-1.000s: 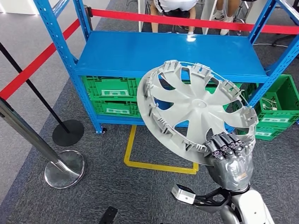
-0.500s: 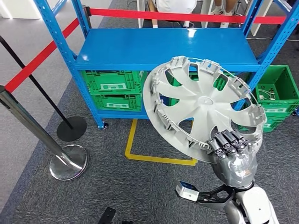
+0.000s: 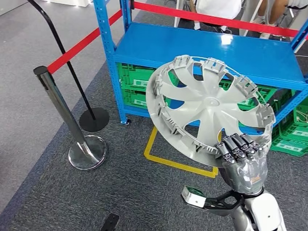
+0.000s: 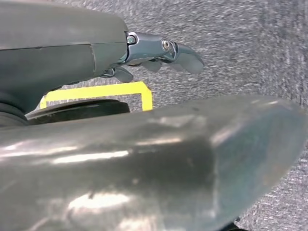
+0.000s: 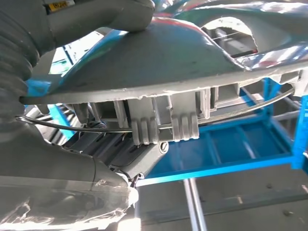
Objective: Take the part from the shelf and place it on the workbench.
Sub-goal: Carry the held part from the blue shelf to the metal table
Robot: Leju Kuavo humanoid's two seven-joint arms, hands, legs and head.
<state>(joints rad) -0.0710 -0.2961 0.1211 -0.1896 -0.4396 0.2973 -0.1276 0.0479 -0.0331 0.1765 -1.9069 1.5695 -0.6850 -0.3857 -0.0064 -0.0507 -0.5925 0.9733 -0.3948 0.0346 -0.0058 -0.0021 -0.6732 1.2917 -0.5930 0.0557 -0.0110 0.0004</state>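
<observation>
The hubcap [image 3: 209, 108] hides part of the blue shelf [image 3: 174, 45] and green crates [image 3: 132, 82] beyond the right hand [image 3: 242, 161] — fingertips concealed behind its rim. Left hand [image 4: 163, 48] — grip state indeterminate.

View: the camera swings left, so the shelf [image 3: 203, 53] slides right and the chrome post [image 3: 69, 120] shifts toward centre.

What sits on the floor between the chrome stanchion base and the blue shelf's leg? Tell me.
In the head view, a flat black round base of a slanted black post sits on the carpet between the chrome stanchion base and the blue shelf leg.
</observation>
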